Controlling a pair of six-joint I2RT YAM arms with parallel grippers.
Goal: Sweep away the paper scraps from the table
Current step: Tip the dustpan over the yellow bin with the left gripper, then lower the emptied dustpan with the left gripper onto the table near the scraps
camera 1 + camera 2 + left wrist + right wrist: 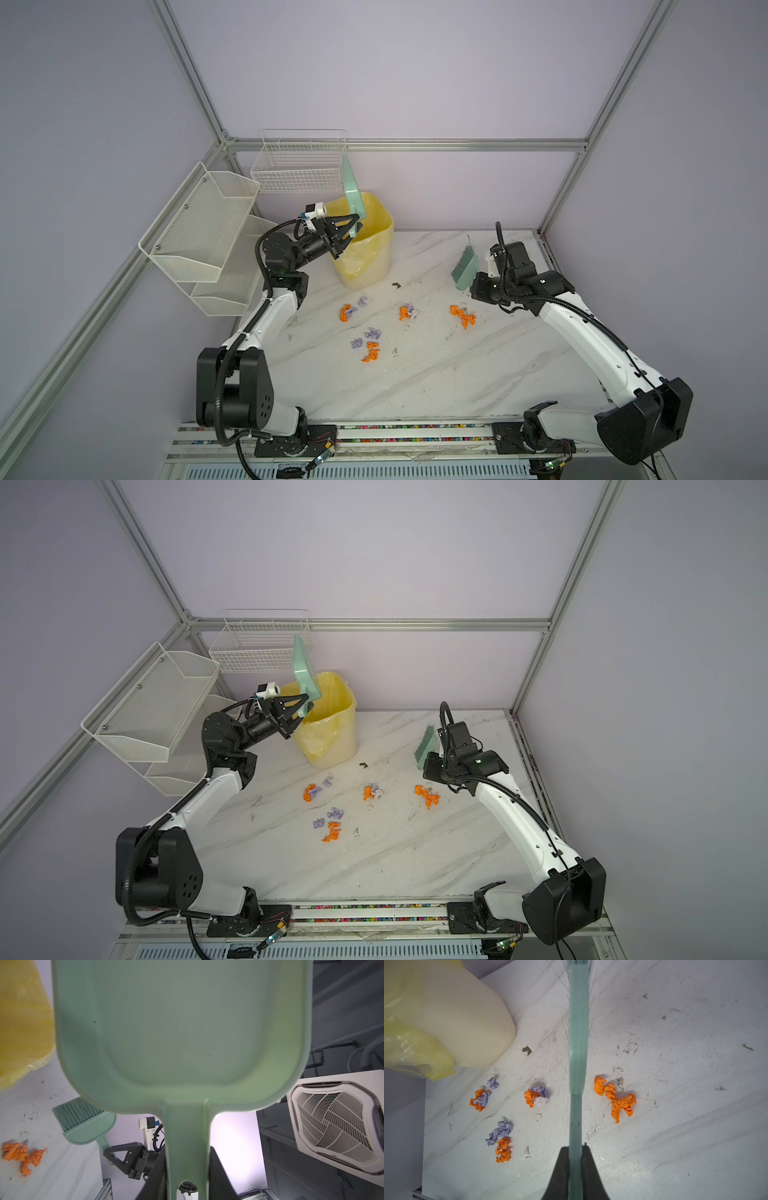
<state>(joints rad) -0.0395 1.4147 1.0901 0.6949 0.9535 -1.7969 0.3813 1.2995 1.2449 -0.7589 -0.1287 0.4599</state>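
Observation:
Several orange and lilac paper scraps (370, 351) (332, 831) (502, 1140) lie in small clusters on the white marble table (457, 374), among them an orange cluster (462, 316) (22, 1155) nearest the right arm. My left gripper (353, 226) (187, 1148) is shut on the handle of the green dustpan (353, 195) (305, 675) (182, 1032), which stands tipped up over the yellow bin; its pan holds only dark specks. My right gripper (473, 286) (575, 1147) is shut on the handle of the green brush (464, 266) (578, 1043), raised above the table behind the scraps.
A bin (365, 253) (456, 1022) lined with a yellow bag stands at the back left of the table. A white mesh shelf rack (199, 224) and a wire basket (299, 166) hang on the left frame. Aluminium rails edge the table.

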